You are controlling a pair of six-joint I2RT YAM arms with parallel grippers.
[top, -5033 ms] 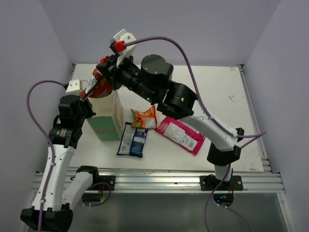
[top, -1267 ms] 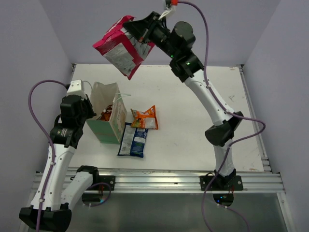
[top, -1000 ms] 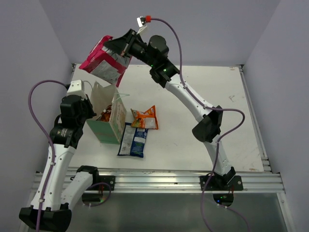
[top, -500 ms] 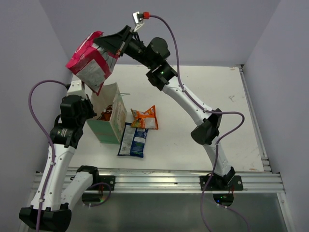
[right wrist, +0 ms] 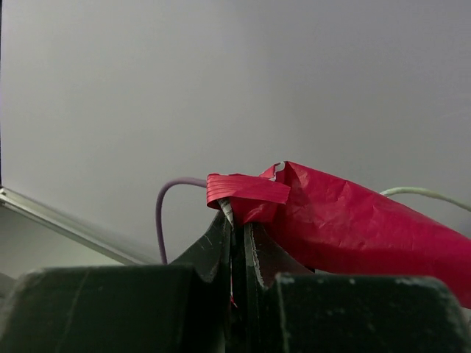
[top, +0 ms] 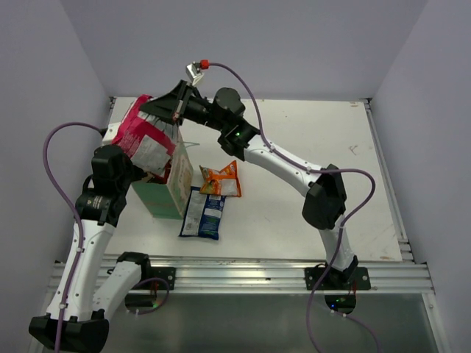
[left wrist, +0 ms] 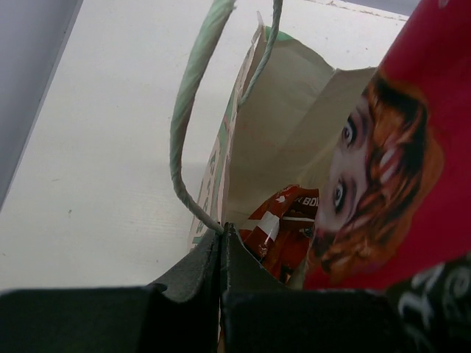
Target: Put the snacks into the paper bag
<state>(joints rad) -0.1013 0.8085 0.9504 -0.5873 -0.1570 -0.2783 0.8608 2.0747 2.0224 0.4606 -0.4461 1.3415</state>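
Two-handed: with left gripper (left wrist: pixel 221 232) pinched on paper bag (top: pixel 158 197) rim at table's (top: pixel 368 184) 9 o'clock, lower magenta packet (top: pixel 147 143), clamped in right gripper (right wrist: pixel 237 220), straight inside.

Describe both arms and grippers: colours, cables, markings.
The left arm and right arm have white tubular link shells and black cylindrical joint housings. A thin purple cable loops along each. There is a small red plug at the right wrist and a green indicator light on a right-arm joint. The left gripper and right gripper have matte black wedge-shaped fingers. No readable markings.
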